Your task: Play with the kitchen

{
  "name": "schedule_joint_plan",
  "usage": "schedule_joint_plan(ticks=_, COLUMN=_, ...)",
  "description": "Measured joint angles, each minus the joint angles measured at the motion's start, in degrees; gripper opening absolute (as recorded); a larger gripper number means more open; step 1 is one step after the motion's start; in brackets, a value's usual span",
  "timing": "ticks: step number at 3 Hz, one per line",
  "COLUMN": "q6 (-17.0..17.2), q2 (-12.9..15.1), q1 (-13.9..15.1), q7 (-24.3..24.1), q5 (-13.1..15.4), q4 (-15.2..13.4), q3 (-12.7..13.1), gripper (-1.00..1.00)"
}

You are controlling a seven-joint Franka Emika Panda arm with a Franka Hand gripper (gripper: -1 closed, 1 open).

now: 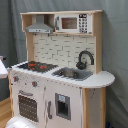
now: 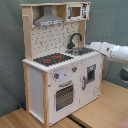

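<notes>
Kitchen (image 1: 60,75): white and light-wood toy unit, upright in the middle of both exterior views; in the second exterior view (image 2: 62,65) it stands on a wooden tabletop (image 2: 100,112).
Hob (image 2: 52,59): black with red rings, on the counter's left half in both exterior views.
Sink (image 1: 74,73): steel basin right of the hob, with a black faucet (image 1: 85,59) curving over it.
Hood (image 1: 40,26): grey, above the hob; a microwave panel (image 1: 70,23) sits to its right on the upper shelf.
Oven door (image 2: 64,95): below the hob, shut, with knobs (image 2: 56,76) above it.
Right door (image 1: 63,106): lower cupboard front with a dark panel, shut.
Arm (image 2: 117,52): white, enters from the second exterior view's right and reaches toward the counter's rounded end near the sink.
Gripper (image 2: 95,48): at the counter edge, just beside the sink; whether the jaws are released or clenched cannot be told, and nothing is visibly grasped.
Step in hand: judged to be the approach to the sink side of the kitchen, with no part yet moved.
Next move: probably calls for settling on one part, such as the faucet or a door handle, and lining the gripper up squarely before contact.
Risk: a sideways push at the counter end could shift the whole unit.
</notes>
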State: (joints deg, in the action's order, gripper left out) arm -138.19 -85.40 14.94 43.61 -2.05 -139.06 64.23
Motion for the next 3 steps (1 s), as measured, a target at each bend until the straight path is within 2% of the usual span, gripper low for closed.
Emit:
schedule_joint_plan(ticks=2, q6=9.0, q2=0.0, q1=1.8, q7=-5.8, q5=1.2, q4=3.0, q3=-4.8, gripper=1.00)
schedule_joint_plan(ticks=3, q6=13.0, q2=0.4, q1=2.7, q7=-9.1, q5=1.2, q4=5.2, q3=-5.6, gripper=1.00)
